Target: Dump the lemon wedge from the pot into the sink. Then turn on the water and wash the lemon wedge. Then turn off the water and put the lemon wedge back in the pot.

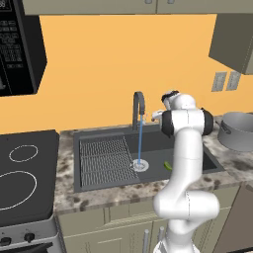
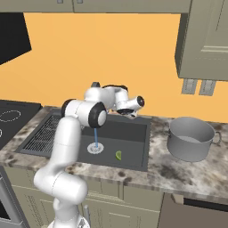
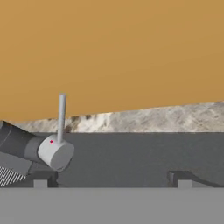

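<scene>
Water [image 1: 141, 141] runs in a thin blue stream from the arched dark faucet [image 1: 138, 106] onto the silver drain [image 1: 140, 165] of the dark sink [image 1: 155, 143]. On the basin floor, right of the drain, lies the lemon wedge [image 1: 168, 165], a small yellow-green sliver [image 2: 118, 155]. The grey pot [image 2: 190, 139] stands upright on the counter right of the sink. My gripper [image 2: 130, 112] hovers over the sink's back edge, right of the faucet. It is open, fingertips [image 3: 41, 180] far apart with nothing between them. In the hand view the faucet's lever [image 3: 61, 116] is up to the left.
A ribbed wire grid [image 1: 103, 157] covers the sink's left half. The black stovetop [image 1: 24, 173] lies left of the sink. Marbled counter [image 2: 178, 171] surrounds the basin. Wall outlets [image 2: 198, 87] and a cabinet [image 2: 209, 40] hang above the pot.
</scene>
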{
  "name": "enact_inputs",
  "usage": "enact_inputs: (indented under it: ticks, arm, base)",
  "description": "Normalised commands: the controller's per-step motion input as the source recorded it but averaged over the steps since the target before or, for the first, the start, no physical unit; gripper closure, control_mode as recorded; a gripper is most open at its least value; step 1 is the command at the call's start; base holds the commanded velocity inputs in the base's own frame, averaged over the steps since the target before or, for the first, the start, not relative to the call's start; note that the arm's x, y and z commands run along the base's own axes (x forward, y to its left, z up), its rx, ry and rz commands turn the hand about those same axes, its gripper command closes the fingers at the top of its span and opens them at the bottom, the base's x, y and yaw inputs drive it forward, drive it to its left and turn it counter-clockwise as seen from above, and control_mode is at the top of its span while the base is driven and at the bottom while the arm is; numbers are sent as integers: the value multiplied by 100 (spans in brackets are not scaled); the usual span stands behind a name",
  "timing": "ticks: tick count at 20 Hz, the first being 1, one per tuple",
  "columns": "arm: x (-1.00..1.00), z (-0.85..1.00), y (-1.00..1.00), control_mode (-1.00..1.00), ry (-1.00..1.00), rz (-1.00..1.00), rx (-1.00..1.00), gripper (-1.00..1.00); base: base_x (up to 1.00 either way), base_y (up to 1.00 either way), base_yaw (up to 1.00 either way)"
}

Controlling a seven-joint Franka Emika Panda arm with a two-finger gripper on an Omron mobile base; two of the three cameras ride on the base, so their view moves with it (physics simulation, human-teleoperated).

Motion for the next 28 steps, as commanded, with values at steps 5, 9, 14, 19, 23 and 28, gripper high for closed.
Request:
enact_inputs:
  ticks: [5,9,14,19,23,28]
  arm:
    - [27,-7,0,-100,0,0,0,-100]
    - [34,0,0,-100,0,0,0,-100]
    - [43,-5,3,-100,2,0,0,-100]
    - [34,-12,0,-100,5,0,0,-100]
    - [23,-10,4,-100,5,0,0,-100]
    - [8,-1,11,-100,6,0,0,-100]
  base:
    - [0,0,0]
    - [0,0,0]
    - [0,0,0]
    - [0,0,0]
    - [0,0,0]
    - [0,0,0]
